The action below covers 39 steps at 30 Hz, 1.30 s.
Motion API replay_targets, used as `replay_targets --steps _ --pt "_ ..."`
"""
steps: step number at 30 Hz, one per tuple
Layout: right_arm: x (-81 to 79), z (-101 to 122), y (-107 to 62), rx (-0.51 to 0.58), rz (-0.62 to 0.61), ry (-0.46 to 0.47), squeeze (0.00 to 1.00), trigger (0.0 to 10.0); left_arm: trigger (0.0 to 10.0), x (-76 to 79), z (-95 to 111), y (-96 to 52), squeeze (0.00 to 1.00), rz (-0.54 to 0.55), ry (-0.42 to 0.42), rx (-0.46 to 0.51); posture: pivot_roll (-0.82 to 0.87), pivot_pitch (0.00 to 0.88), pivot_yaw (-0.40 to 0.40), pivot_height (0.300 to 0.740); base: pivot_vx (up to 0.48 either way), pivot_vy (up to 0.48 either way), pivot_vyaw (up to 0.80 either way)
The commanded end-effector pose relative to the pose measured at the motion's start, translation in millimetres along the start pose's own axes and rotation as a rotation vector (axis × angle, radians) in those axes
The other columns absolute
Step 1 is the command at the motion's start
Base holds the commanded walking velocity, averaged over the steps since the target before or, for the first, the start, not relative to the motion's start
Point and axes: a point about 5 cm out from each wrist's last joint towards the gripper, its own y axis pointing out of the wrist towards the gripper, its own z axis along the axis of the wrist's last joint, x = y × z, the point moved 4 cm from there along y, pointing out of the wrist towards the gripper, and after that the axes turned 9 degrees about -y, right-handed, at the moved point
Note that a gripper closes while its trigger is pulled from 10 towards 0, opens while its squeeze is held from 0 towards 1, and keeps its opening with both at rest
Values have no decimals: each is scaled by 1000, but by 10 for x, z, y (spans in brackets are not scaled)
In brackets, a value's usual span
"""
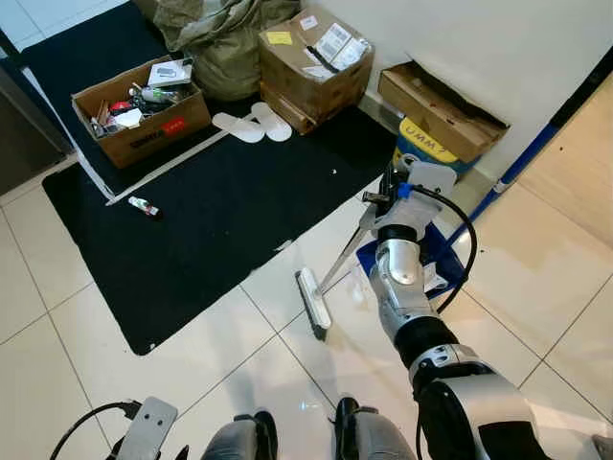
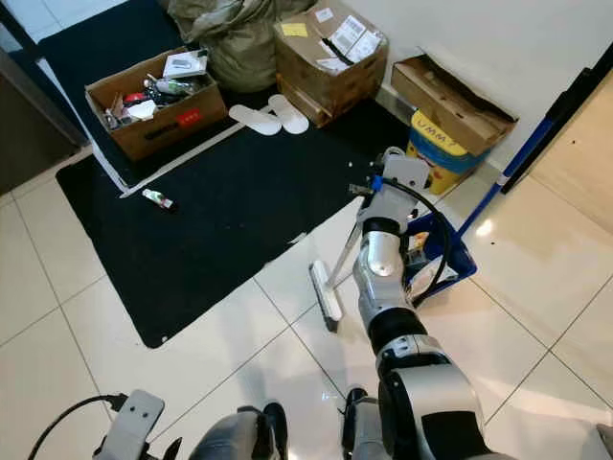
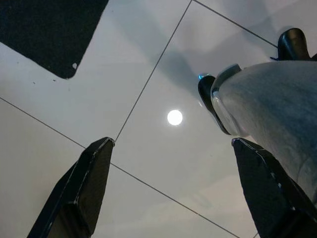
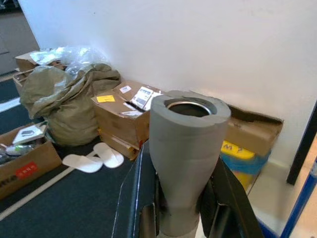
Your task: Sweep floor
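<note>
A broom with a flat grey-white head (image 1: 313, 303) rests on the white tiles beside the black mat (image 1: 211, 206). Its metal pole (image 1: 342, 257) slopes up to my right gripper (image 1: 383, 196), which is shut on the grey foam handle top (image 4: 184, 148). The black fingers (image 4: 132, 198) clamp the handle on both sides in the right wrist view. My left gripper (image 3: 168, 193) hangs low by my leg, open, with bare tile between its fingers (image 3: 81, 191). A small red-and-white bottle (image 1: 145, 207) lies on the mat.
Along the wall stand an open box of clutter (image 1: 140, 107), a stuffed sack (image 1: 220, 38), taped cardboard boxes (image 1: 311, 62), white slippers (image 1: 254, 125) and a yellow bin (image 1: 426, 144). A blue dustpan (image 1: 436, 254) with a long handle sits by my right arm. My feet (image 1: 302, 431) are below.
</note>
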Motion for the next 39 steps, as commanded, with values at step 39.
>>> replay_targets --steps 39 --pt "478 561 321 322 -84 -312 0 10000 10000 103 -101 -44 0 -42 11 -38 149 359 71 740 0 0 0"
